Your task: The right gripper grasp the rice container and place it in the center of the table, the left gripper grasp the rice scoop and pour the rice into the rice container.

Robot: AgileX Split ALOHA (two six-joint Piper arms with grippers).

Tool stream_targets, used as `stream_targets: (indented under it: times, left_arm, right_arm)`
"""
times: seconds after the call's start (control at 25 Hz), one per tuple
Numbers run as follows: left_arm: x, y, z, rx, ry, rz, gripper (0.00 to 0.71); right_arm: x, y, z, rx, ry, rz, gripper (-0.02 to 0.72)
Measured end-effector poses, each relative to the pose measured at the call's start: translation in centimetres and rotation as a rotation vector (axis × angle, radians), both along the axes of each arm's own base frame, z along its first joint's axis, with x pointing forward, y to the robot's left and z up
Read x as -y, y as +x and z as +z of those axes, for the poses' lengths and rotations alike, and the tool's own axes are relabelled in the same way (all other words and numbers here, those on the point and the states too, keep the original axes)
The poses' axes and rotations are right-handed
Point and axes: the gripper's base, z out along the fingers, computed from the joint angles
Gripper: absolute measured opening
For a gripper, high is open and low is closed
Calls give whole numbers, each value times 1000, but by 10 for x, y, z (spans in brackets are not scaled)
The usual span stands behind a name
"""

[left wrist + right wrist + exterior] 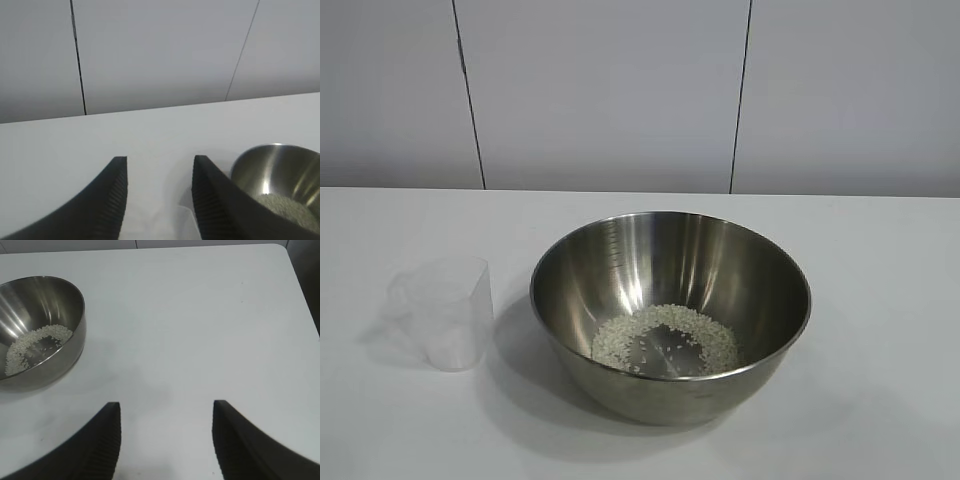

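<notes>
Rice container (670, 315) upright mid-table (880, 300), rice (665, 338) in a loose ring across its bottom; rice scoop (445, 312) upright just beside it on the exterior view's left, not touching, looks empty. Left gripper (159, 195) jaws spread, nothing between, raised above the tabletop with the bowl off to one side. Right gripper (165, 440) jaws spread, empty, over bare table well apart from the bowl.
</notes>
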Motion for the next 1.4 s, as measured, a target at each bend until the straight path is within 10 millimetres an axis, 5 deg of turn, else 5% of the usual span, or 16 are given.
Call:
stream_targets:
  times: [0.32,0.6,0.88,1.12,1.4]
  left_arm:
    - [-25,-76,21,47,46,-56,295]
    - [-42,-116,17,-38,155,-65,275]
    - [-57,-134,13,-209,206,20,271]
    - [-59,-156,11,-156,118,-12,269]
    - [-60,-168,-15,-151,127,-64,269]
  right_arm:
    - [0,0,0,0,0,0,380]
    - [0,0,0,0,0,0,380]
    - [0,0,0,0,0,0,380]
    - [0,0,0,0,0,0,380]
    - [0,0,0,0,0,0,380]
